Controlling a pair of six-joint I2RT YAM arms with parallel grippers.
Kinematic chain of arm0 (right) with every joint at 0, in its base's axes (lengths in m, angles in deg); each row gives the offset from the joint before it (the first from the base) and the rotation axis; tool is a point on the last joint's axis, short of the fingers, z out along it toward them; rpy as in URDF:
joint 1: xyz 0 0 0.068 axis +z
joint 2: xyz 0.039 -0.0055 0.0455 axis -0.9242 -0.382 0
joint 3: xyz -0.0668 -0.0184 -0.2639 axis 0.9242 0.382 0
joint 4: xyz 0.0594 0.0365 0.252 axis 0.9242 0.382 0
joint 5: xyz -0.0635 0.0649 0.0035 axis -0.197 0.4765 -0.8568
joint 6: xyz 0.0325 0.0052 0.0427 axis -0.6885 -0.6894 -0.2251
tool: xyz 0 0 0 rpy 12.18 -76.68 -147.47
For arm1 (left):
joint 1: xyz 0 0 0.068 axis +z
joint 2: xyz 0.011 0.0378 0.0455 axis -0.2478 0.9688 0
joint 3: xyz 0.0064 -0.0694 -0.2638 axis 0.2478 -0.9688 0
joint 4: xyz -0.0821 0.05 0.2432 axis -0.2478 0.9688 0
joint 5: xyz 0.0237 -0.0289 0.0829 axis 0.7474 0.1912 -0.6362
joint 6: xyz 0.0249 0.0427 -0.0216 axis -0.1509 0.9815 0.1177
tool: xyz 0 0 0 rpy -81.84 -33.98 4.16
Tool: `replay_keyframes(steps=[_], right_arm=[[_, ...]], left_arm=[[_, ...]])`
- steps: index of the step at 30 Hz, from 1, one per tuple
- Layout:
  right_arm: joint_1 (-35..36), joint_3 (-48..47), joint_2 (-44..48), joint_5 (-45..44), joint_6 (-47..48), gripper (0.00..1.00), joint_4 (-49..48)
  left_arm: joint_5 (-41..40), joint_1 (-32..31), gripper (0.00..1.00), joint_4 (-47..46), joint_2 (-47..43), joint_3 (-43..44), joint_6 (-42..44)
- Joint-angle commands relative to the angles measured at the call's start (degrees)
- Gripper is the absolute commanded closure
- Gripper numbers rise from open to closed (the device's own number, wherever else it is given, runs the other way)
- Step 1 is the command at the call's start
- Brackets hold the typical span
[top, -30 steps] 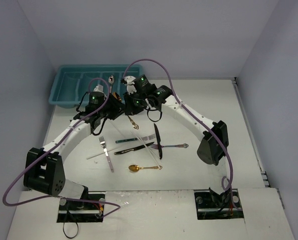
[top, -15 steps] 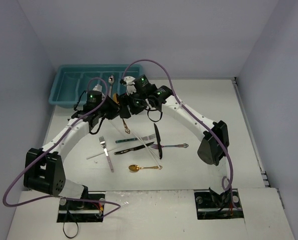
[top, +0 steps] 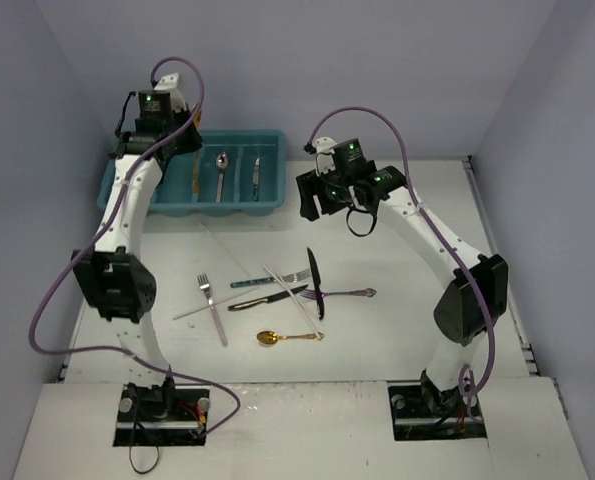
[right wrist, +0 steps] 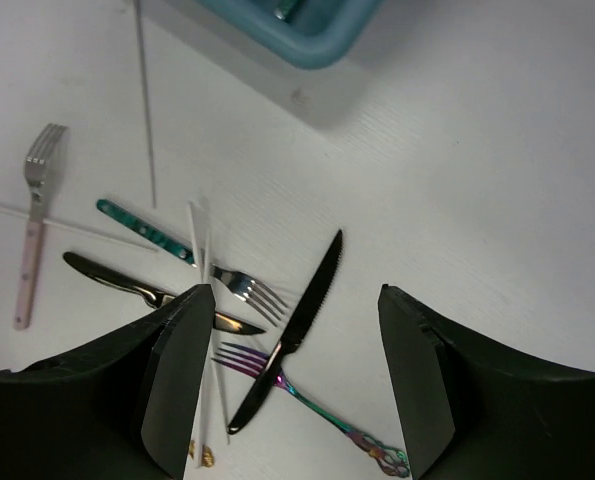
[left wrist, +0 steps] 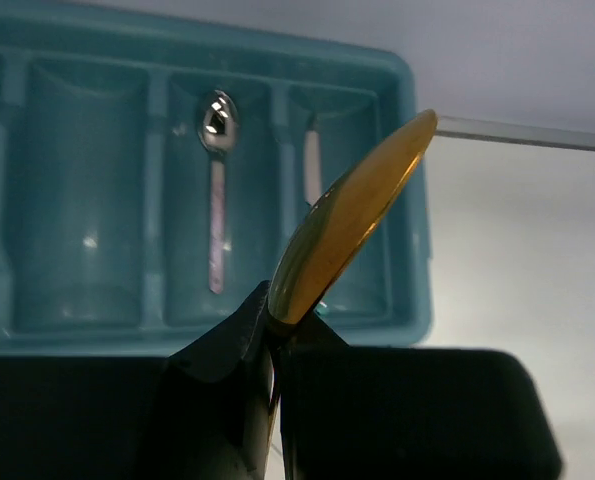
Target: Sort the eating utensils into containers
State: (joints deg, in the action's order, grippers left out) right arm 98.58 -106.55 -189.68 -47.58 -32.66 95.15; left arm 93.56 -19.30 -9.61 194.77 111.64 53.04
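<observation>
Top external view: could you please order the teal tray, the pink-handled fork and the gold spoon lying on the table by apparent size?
1. Teal tray, by far the largest.
2. Pink-handled fork and tabletop gold spoon: too alike in length to rank.

The gold spoon (left wrist: pixel 352 215) is polished, mirror-glossy metal against the matt black plastic fingers (left wrist: pixel 222 350) of the left gripper (left wrist: pixel 275 322). At its ten o'clock, the silver spoon (left wrist: pixel 215 120) has a chrome-bright bowl and a duller pinkish handle, and it lies in the smooth, softly shining teal plastic tray (left wrist: pixel 177 45). On the matt, faintly grained white table (right wrist: pixel 477 200), the knife (right wrist: pixel 292 330) is glossy black, the fork (right wrist: pixel 317 405) at its six o'clock is iridescent metal, and the teal-handled piece (right wrist: pixel 142 230) at its ten o'clock is mottled and shiny.
</observation>
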Motion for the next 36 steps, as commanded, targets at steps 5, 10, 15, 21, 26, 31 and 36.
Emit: replay_keyframes(steps=[5, 10, 15, 21, 26, 31, 36], right_arm=[[0.08, 6.26, 4.06, -3.17, 2.34, 0.38, -2.18], [0.07, 9.34, 5.17, -3.84, 2.13, 0.39, -3.20], [0.07, 10.45, 5.47, -4.37, 2.22, 0.39, -3.54], [-0.01, 10.93, 4.77, -4.76, 2.43, 0.39, -3.76], [-0.30, 11.60, 4.86, -4.83, 2.62, 0.39, -3.76], [-0.51, 12.14, 4.68, -4.75, 2.83, 0.39, -3.70], [-0.54, 12.25, 4.59, -5.18, 3.20, 0.38, -3.76]], left_arm=[[-2.33, 0.82, 1.00, -14.82, 7.27, 3.34, 11.54], [-1.49, 0.76, 1.00, -22.10, 10.51, 2.25, 11.18], [-2.21, 0.69, 1.00, -27.48, 14.87, 3.25, 9.93], [-2.50, 0.12, 1.00, -22.67, 22.62, 11.60, 9.18], [-3.63, 0.07, 1.00, -20.78, 25.93, 12.15, 9.33], [-3.45, 0.62, 0.98, -20.53, 28.29, 11.47, 8.31], [-1.92, 0.64, 0.59, -21.28, 28.98, 12.05, 7.42]])
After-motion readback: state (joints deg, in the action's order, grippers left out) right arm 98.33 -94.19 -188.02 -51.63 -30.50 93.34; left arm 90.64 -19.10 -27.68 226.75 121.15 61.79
